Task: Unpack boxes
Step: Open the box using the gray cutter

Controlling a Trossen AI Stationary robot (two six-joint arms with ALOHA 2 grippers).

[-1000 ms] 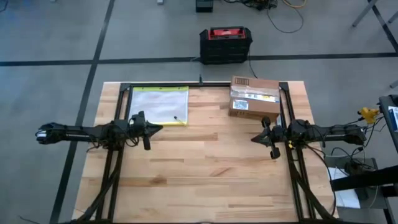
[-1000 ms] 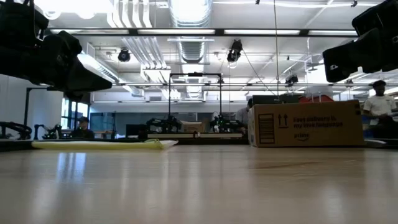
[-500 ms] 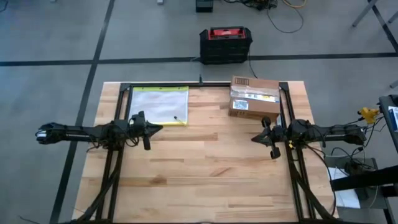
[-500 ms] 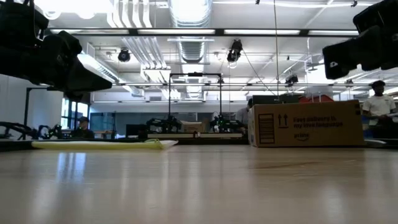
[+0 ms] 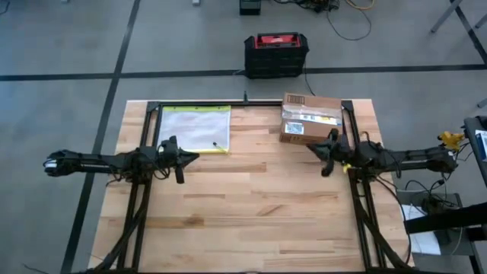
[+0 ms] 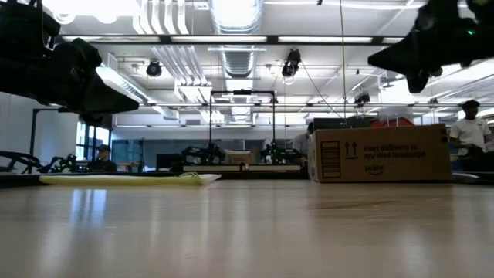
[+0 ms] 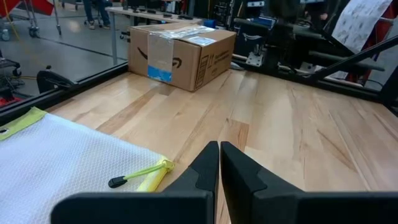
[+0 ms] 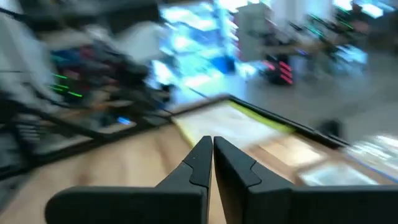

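Note:
The brown cardboard box [image 5: 310, 119] with white labels and clear tape rests on its bottom at the table's far right; it also shows in the low view [image 6: 378, 153] and the left wrist view [image 7: 180, 53]. My right gripper [image 5: 308, 148] hovers shut just in front of the box's near side, high above the table [image 6: 374, 58], its fingertips together [image 8: 211, 146]. My left gripper [image 5: 196, 156] waits shut [image 7: 219, 152] over the table's left half, beside the pouch's near right corner.
A clear yellow-edged pouch [image 5: 195, 128] lies flat at the far left, its zipper pull [image 7: 140, 174] near my left gripper. A black and red case [image 5: 276, 55] stands on the floor beyond the far edge. Bare wood [image 5: 251, 205] fills the table's middle and near half.
My right gripper has risen and swung toward the table's far edge, closer to the box, rolling about its own axis as it went. It has stayed shut. The box and pouch have not moved.

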